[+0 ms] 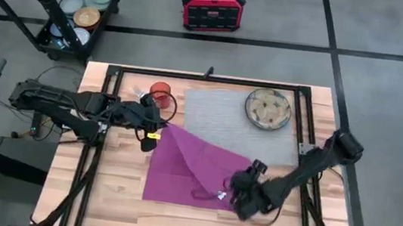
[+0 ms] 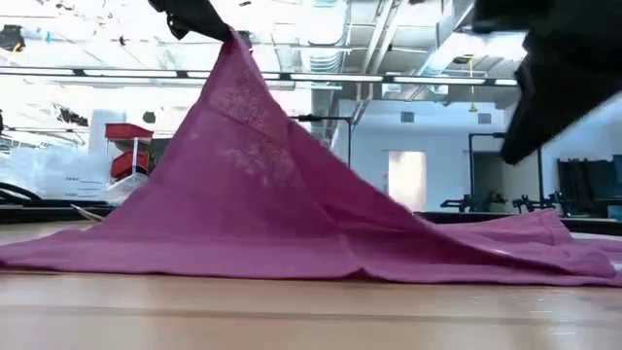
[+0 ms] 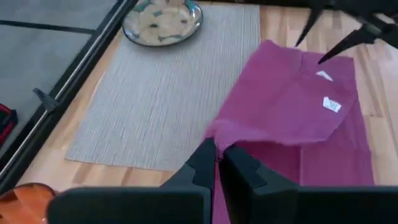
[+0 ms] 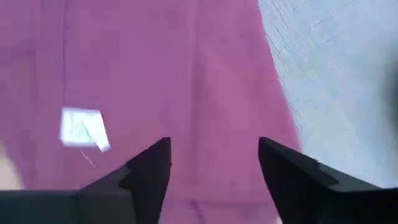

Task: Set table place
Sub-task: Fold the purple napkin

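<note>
Left tool pinches one corner of the limp magenta cloth napkin, tenting it off the tabletop. Right tool hovers over it, jaws spread. Light, floppy; grip corners.

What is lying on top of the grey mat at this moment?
On the grey mat sit the beige plate at a far corner and one edge of the magenta napkin. Anything beneath the napkin is hidden.
</note>
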Controlling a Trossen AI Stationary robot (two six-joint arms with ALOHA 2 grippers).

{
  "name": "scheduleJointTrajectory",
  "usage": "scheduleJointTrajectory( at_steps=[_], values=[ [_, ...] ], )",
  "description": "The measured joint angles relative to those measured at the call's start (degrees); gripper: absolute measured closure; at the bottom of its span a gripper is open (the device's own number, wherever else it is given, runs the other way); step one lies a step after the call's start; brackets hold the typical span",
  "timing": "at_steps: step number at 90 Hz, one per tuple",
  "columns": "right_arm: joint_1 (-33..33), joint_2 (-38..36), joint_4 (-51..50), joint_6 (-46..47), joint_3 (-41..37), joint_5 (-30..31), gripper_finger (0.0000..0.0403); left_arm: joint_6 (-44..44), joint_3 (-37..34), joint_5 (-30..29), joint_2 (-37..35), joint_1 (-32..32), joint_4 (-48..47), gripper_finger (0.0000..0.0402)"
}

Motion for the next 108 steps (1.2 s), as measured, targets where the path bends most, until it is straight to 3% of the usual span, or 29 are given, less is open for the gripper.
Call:
scheduleJointTrajectory(
  at_steps=[14, 22, 30, 39, 46, 53, 59, 70, 81, 108],
  values=[
    [2.07, 4.08, -0.16, 16.77, 1.30, -0.01, 0.0229, -0.05, 0.00, -0.02, 0.33, -0.01, 0.13, 0.0402],
    [3.01, 0.01, 6.40, 26.57, -1.80, 1.33, 0.0240, -0.28, 0.00, -0.03, 0.34, -0.01, 0.02, 0.0402],
    [3.83, -4.65, 12.53, 29.26, -5.80, 3.94, 0.0244, -0.66, 0.00, -0.02, 0.34, -0.01, -0.15, 0.0402],
    [3.57, -6.43, 13.77, 24.26, -7.36, 4.02, 0.0244, -0.71, 0.00, -0.04, 0.34, -0.01, -0.11, 0.0401],
    [2.61, -5.59, 21.01, 14.20, -7.34, 3.64, 0.0243, -0.65, 0.00, -0.04, 0.34, 0.11, -0.08, 0.0401],
    [1.49, -2.56, 27.95, 2.91, -5.50, 1.56, 0.0246, -0.58, 0.00, -0.04, 0.34, 0.36, 0.03, 0.0402],
    [0.53, 1.19, 25.00, -2.50, -1.68, 1.72, 0.0257, -0.58, 0.00, -0.06, 0.34, 0.66, 0.04, 0.0401],
    [-2.71, 8.21, 15.59, -7.41, 5.59, 3.16, 0.0286, -1.32, 0.00, -0.08, 0.34, 0.96, 0.03, 0.0401],
    [-6.03, 12.55, 15.92, -13.14, 9.24, 2.01, 0.0293, -1.47, 0.00, -0.08, 0.34, 0.97, 0.07, 0.0401],
    [-9.05, 12.87, 23.35, -15.67, 9.95, -1.61, 0.0237, -2.02, 0.00, -0.10, 0.34, 0.97, 0.09, 0.0401]
  ],
)
